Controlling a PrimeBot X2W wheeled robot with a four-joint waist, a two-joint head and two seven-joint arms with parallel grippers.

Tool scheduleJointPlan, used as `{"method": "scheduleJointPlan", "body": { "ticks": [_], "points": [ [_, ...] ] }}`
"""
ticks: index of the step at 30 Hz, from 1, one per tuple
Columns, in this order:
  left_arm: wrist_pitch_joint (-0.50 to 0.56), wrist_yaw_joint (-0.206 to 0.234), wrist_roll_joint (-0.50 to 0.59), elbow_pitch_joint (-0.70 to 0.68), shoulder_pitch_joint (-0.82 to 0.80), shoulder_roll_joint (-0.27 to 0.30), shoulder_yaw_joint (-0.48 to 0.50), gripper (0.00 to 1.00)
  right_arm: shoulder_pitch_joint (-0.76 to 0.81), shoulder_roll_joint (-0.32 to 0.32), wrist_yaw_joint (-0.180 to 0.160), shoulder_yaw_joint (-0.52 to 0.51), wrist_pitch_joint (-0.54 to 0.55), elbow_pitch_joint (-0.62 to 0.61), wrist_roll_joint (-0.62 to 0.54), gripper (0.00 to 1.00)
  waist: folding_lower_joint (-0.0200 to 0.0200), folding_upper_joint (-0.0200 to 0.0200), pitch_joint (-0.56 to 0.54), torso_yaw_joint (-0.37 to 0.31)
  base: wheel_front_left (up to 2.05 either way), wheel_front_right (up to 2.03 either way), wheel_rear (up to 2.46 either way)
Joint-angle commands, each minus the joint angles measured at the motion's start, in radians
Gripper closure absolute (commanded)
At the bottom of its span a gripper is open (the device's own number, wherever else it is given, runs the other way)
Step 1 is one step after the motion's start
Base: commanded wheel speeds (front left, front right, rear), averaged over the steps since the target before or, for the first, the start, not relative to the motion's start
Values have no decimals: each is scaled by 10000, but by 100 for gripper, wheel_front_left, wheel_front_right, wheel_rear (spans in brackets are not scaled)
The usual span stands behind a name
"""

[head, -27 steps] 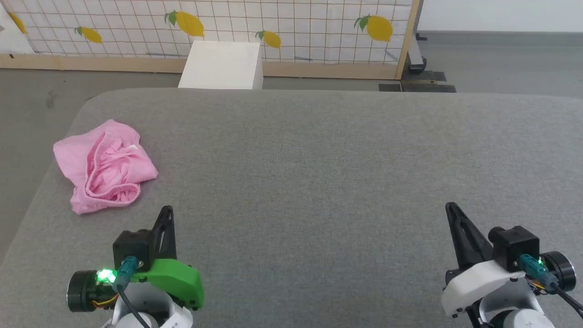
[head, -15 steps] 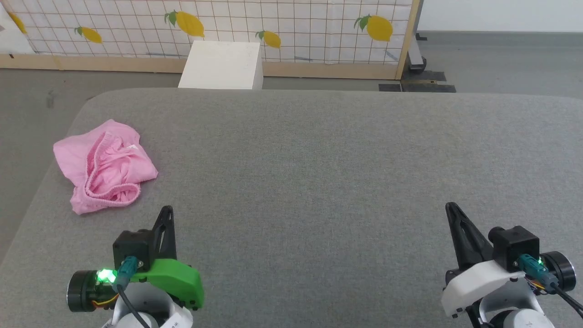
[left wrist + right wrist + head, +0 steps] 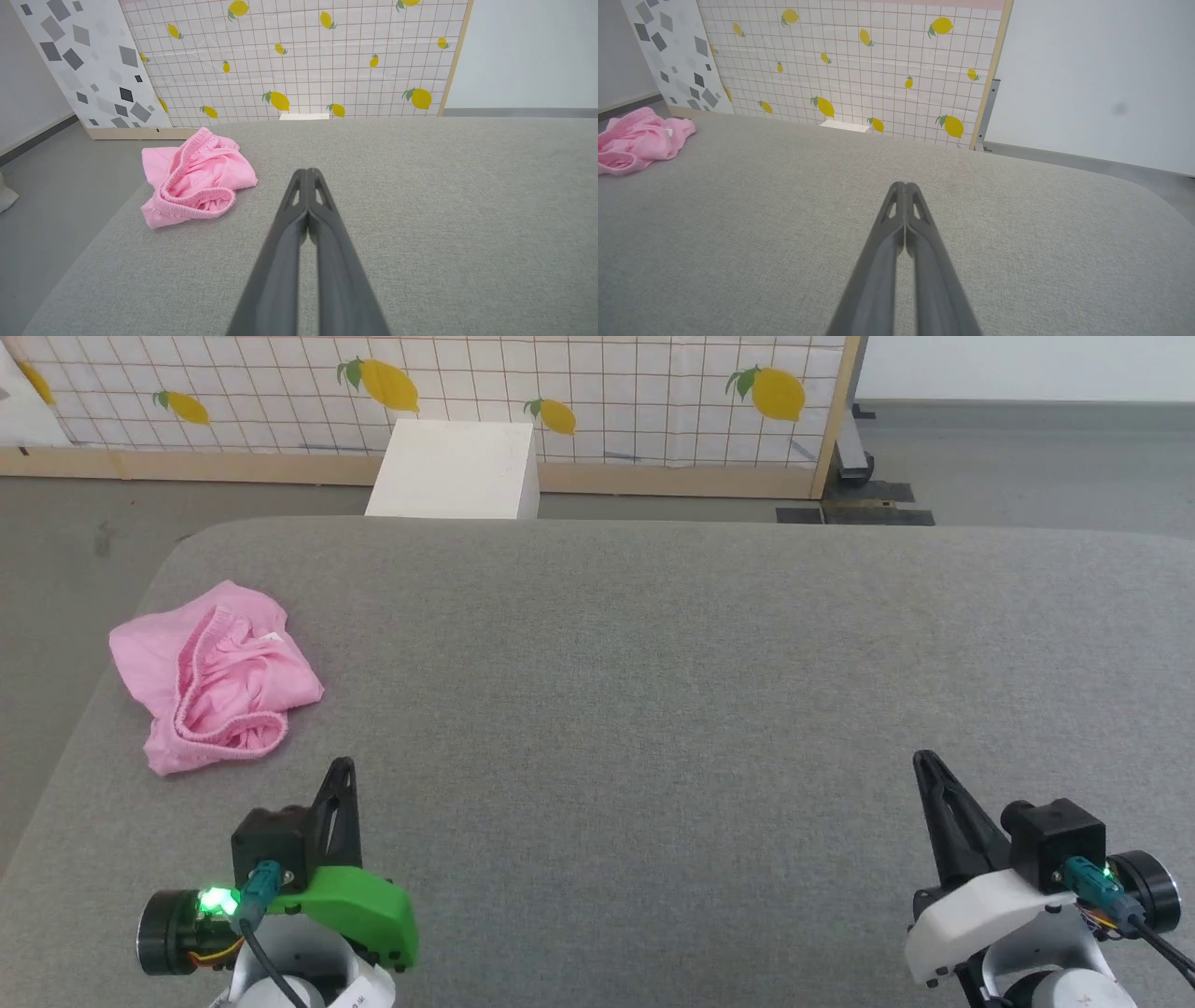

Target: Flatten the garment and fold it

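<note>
The left end effector (image 3: 344,767) hovers low over the grey cloth-covered surface (image 3: 653,663) with its two dark fingers pressed together from root to tip, holding nothing. The garment (image 3: 215,677) lies ahead of it and off to its left, near but apart from the fingertips, as a crumpled bright pink heap close to the surface's left edge. Its gathered waistband (image 3: 194,211) curls open on the side facing this end effector, and a small white tag (image 3: 271,637) shows on the far part of the heap. The right end effector (image 3: 924,761) hangs over the surface well apart from the left one, its fingers likewise fully closed and empty. From its wrist view the garment sits far off to its left and ahead, with a broad stretch of bare grey cloth between them. Beyond both sets of fingertips, past the far edge of the surface, a white box (image 3: 455,471) stands on the grey floor (image 3: 1027,467) against a gridded screen (image 3: 607,383) printed with yellow lemons.
</note>
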Motion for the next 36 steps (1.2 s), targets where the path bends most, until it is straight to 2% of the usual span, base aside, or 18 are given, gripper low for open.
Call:
{"method": "scheduleJointPlan", "body": {
  "ticks": [1, 13, 14, 36],
  "points": [
    [14, -9, 129, -28, 114, -47, 24, 100, -186, 32, -17, 14, 1, -53, -62, 100, 0, 0, 0, 0, 0, 0, 0],
    [0, 0, -4, 2, -1, 2, -4, 100, 2, -2, 0, -2, 0, 2, 2, 100, 0, 0, 0, 0, 0, 0, 0],
    [0, 0, -19, 2, -1, 2, -10, 0, 5, -4, 0, -2, 0, 6, 2, 0, 0, 0, 0, 0, 0, 0, 0],
    [12, -3, -66, 7, 26, 38, -28, 0, -32, -30, -3, -19, -53, -2, -90, 0, 0, 0, 12, 9, 0, 0, 0]
  ]
}}
